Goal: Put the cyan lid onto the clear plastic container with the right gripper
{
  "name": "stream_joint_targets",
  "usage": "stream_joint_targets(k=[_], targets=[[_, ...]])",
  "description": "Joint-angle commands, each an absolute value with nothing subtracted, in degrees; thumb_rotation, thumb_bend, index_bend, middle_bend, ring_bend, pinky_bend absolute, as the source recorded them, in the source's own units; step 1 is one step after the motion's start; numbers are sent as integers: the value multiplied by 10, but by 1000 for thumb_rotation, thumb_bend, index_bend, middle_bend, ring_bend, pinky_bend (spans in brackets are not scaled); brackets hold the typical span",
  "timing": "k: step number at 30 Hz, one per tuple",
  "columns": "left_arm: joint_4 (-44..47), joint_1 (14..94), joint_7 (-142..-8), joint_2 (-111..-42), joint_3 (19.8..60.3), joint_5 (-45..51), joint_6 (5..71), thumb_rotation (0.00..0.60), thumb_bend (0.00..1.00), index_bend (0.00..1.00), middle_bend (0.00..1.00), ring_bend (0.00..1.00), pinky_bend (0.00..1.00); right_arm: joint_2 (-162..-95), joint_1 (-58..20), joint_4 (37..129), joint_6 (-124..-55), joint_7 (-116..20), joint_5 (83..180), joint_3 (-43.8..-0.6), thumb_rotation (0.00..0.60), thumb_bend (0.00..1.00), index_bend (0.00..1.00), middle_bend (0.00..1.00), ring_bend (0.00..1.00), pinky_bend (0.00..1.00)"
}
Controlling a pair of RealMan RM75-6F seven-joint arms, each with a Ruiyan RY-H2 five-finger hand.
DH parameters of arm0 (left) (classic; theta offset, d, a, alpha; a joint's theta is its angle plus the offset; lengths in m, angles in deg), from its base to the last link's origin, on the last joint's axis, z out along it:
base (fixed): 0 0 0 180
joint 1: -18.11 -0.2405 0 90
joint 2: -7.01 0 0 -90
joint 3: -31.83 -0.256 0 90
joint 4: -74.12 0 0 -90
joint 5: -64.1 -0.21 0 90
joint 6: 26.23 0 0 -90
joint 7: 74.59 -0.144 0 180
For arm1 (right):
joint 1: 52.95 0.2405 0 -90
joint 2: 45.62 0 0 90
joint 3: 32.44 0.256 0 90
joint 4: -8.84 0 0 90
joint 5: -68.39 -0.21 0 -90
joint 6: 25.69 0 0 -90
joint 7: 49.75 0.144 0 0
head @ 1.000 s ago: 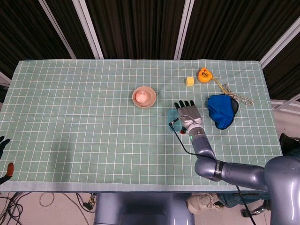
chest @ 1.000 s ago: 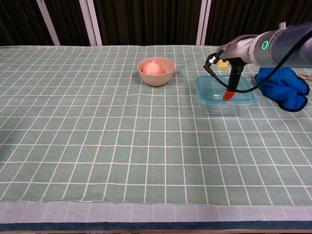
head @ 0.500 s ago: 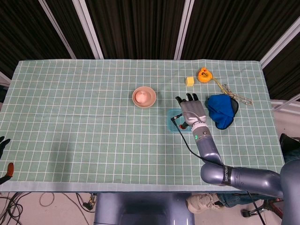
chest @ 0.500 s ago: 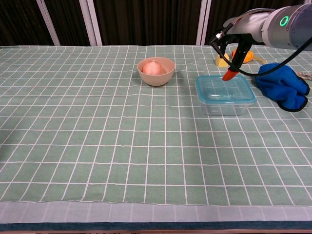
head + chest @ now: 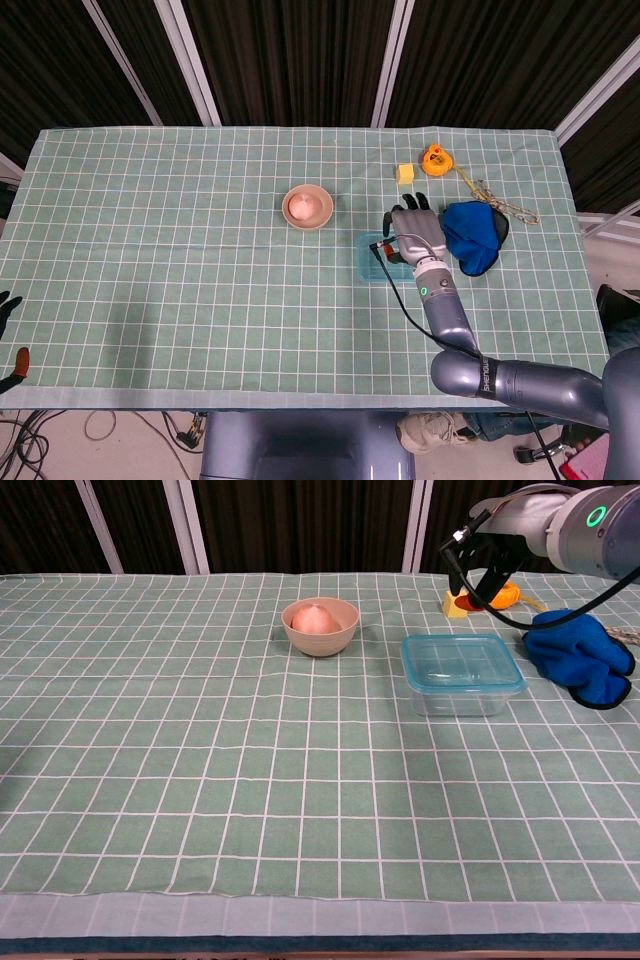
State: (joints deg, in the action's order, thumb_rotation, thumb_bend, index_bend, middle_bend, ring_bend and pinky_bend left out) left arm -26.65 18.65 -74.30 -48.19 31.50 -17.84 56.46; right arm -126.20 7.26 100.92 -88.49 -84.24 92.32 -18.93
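The clear plastic container point(image 5: 460, 695) stands right of the table's middle with the cyan lid point(image 5: 462, 664) lying flat on top of it. From the head view only its left part point(image 5: 371, 258) shows beside my right arm. My right hand point(image 5: 487, 552) hangs in the air above and behind the container, apart from the lid, fingers spread and holding nothing; the head view shows the same right hand point(image 5: 417, 232) over the container's right side. Only fingertips of my left hand point(image 5: 9, 303) show at the far left edge.
A tan bowl point(image 5: 320, 626) with a pinkish lump in it stands left of the container. A blue cloth point(image 5: 582, 657) lies close on its right. At the back right are a yellow block point(image 5: 405, 174), an orange tape measure point(image 5: 435, 159) and a pale cord point(image 5: 500, 203).
My right hand, whose thumb tip was down on the lid, has lifted off and moved up and back. The lid stays on the container.
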Motion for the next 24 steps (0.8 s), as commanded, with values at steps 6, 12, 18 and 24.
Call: stream_joint_targets(k=[6, 12, 18, 24], targets=[[-267, 187, -742, -481, 315, -177, 563, 600, 522, 75, 0, 0, 0, -1273, 64, 987, -869, -833, 932, -182, 600, 419, 569, 377, 125, 0], [-267, 187, -741, -481, 315, -176, 563, 600, 522, 74, 0, 0, 0, -1280, 56, 976, -862, -815, 951, -175, 600, 453, 650, 456, 175, 0], [-267, 187, -742, -481, 315, -175, 562, 600, 522, 75, 0, 0, 0, -1281, 51, 969, -846, -816, 955, -179, 600, 564, 652, 461, 177, 0], [-268, 187, -742, -481, 315, -174, 561, 600, 522, 75, 0, 0, 0, -1273, 46, 975, -831, -820, 955, -185, 600, 616, 653, 463, 178, 0]])
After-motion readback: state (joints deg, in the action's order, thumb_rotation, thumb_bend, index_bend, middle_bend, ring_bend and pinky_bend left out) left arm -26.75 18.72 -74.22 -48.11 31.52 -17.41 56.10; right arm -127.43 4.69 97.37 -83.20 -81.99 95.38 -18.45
